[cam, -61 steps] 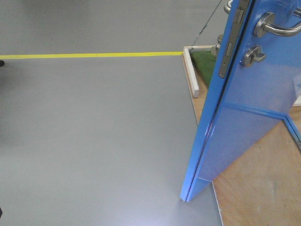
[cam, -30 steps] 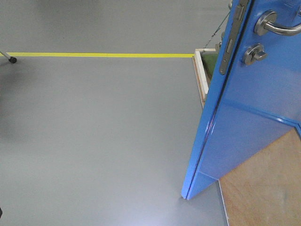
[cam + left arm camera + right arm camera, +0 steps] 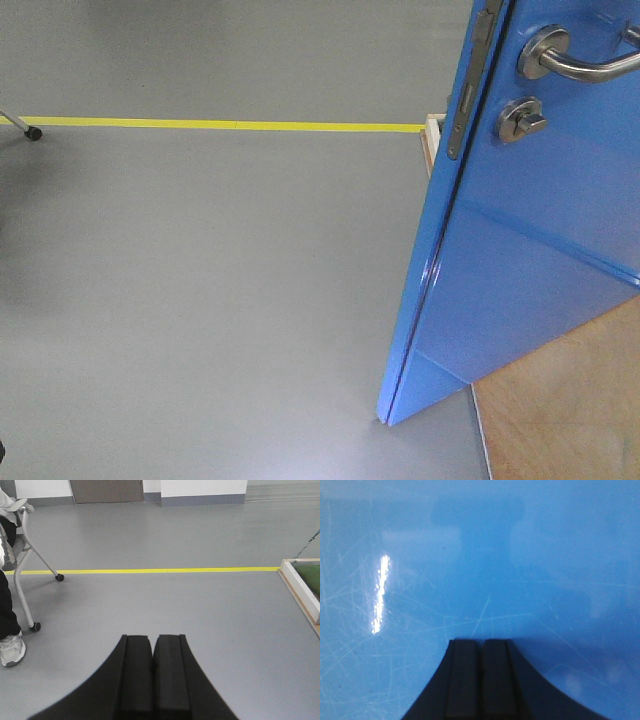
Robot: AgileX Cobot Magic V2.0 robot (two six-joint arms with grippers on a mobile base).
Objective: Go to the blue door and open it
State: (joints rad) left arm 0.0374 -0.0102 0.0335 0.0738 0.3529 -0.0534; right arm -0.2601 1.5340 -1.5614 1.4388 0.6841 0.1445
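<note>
The blue door [image 3: 520,250] stands ajar on the right of the front view, its free edge towards me. A silver lever handle [image 3: 575,62] sits near its top, a round thumb-turn lock [image 3: 522,119] below that, and a metal latch plate [image 3: 464,100] runs along the edge. My right gripper [image 3: 481,641] is shut, its tips close up against the scratched blue door [image 3: 480,570] face, which fills that view. My left gripper [image 3: 152,637] is shut with nothing in it, over bare grey floor. Neither gripper shows in the front view.
A yellow tape line [image 3: 220,125] crosses the grey floor. The door's wooden base [image 3: 570,410] lies at lower right, with a white frame corner [image 3: 300,582]. A wheeled chair [image 3: 30,575] and a person's leg and shoe [image 3: 11,647] are at the left.
The door has swung further across the front view, hiding most of the white frame and green patch behind it. The view has shifted; a chair caster now shows at far left.
</note>
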